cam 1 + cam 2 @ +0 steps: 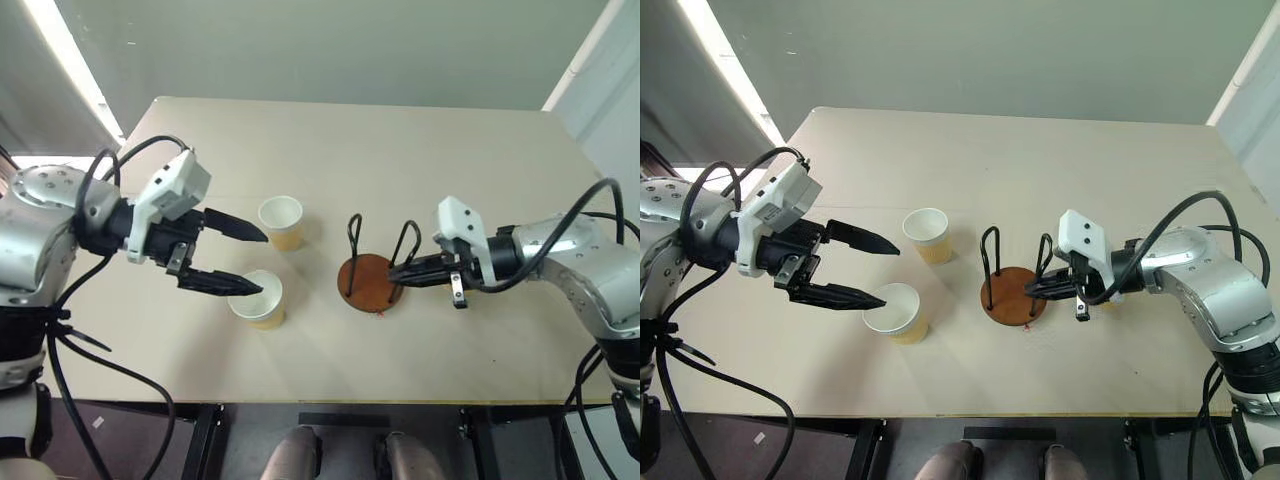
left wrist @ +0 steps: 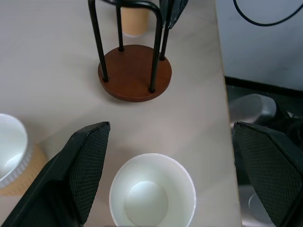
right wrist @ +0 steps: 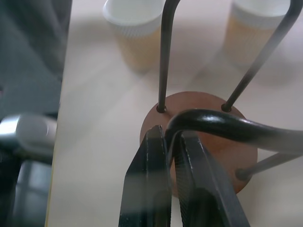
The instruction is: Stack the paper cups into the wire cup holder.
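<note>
The right gripper is clamped on one black wire loop of the wire cup holder, which stands on its wooden base on the table, just ahead of those fingertips. The left gripper is spread wide, with nothing held; one paper cup stands upright between and just below its fingertips, and a second paper cup stands just beyond its upper finger, both well apart from the holder.
</note>
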Robot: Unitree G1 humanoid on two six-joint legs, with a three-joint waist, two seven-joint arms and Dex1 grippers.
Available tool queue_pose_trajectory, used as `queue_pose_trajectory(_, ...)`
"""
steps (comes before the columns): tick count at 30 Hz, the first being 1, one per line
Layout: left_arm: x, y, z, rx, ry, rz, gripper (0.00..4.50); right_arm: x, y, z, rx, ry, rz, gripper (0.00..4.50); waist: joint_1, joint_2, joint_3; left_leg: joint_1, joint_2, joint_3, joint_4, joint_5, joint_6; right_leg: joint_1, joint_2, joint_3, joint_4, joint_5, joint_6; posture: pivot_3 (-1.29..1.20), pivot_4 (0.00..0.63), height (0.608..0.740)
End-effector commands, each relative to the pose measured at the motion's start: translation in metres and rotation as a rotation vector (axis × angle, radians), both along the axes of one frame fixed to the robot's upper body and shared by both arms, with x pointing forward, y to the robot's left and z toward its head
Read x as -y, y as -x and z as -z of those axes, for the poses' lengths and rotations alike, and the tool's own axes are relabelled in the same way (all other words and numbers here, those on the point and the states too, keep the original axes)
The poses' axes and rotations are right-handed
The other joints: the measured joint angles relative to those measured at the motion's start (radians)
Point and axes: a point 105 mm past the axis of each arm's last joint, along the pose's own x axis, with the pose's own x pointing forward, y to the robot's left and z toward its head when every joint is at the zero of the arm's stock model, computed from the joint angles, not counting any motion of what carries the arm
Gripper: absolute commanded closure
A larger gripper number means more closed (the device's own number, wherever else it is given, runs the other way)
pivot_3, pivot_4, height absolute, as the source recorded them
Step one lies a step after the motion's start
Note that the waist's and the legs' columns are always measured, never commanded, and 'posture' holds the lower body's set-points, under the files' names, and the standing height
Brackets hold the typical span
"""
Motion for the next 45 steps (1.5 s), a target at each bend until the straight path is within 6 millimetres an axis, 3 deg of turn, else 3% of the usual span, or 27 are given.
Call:
queue_pose_trajectory(1,0.004,0.012,-0.004,-0.002,-0.028,0.06,0.0,0.002,0.008,-0.001,0.044,0.037,-0.066,4.44,0.0,0.0,0.0,0.0,0.0,0.0,0.0,0.0,0.0,0.0,0.0,0.0,0.0,0.0,0.0,0.0,0.15,0.74)
queue_pose_trajectory(15,0.01,0.01,-0.005,0.01,-0.014,0.067,0.0,0.02,0.013,0.036,-0.029,0.206,-0.098,4.44,-0.002,0.0,0.0,0.002,0.0,0.0,0.0,0.0,0.0,0.002,0.0,0.0,0.001,0.0,0.0,0.0,0.15,0.74)
queue_pose_trajectory(18,0.01,0.009,-0.004,0.012,-0.01,0.064,0.0,0.026,0.011,0.042,-0.034,0.252,-0.087,3.72,-0.002,0.0,0.0,0.003,0.0,0.0,0.0,0.0,0.0,0.003,0.0,0.0,0.001,0.0,0.0,0.0,0.15,0.74)
queue_pose_trajectory(27,0.012,0.011,-0.002,0.019,-0.001,0.06,0.0,0.04,0.007,0.043,-0.027,0.268,-0.026,0.63,-0.003,0.0,0.0,0.003,0.0,0.0,0.0,0.0,0.0,0.003,0.0,0.0,0.001,0.0,0.0,0.0,0.15,0.74)
queue_pose_trajectory(29,0.012,0.014,0.0,0.031,-0.009,0.067,0.0,0.047,0.01,0.042,-0.046,0.27,-0.002,0.63,-0.002,0.0,0.0,0.003,0.0,0.0,0.0,0.0,0.0,0.003,0.0,0.0,0.001,0.0,0.0,0.0,0.15,0.74)
queue_pose_trajectory(34,0.008,0.019,0.009,0.053,-0.041,0.053,0.0,0.059,0.024,0.02,-0.079,0.204,0.059,0.63,-0.003,0.0,0.0,0.002,0.0,0.001,-0.001,0.0,0.0,0.003,0.0,0.0,0.001,0.0,0.0,0.0,0.15,0.74)
queue_pose_trajectory(37,0.001,0.014,0.013,0.113,-0.097,0.024,0.0,0.063,0.02,-0.021,-0.057,0.067,0.121,0.63,-0.005,0.0,0.0,0.004,0.0,0.001,-0.001,0.0,0.0,0.003,0.0,0.001,0.0,0.0,0.0,0.0,0.15,0.74)
queue_pose_trajectory(40,0.002,0.012,0.012,0.166,-0.124,0.03,0.0,0.064,0.017,-0.046,-0.034,0.0,0.144,0.63,-0.008,0.0,0.0,0.006,0.0,0.002,-0.001,0.001,-0.001,0.003,0.0,0.002,0.001,0.0,-0.001,0.0,0.15,0.74)
queue_pose_trajectory(45,-0.005,0.009,0.022,0.257,-0.271,0.053,0.0,0.043,0.017,-0.093,-0.014,-0.22,0.08,0.63,-0.014,0.0,0.0,0.009,0.0,0.001,-0.001,0.001,-0.001,0.005,0.0,0.001,0.002,-0.001,-0.002,0.0,0.15,0.74)
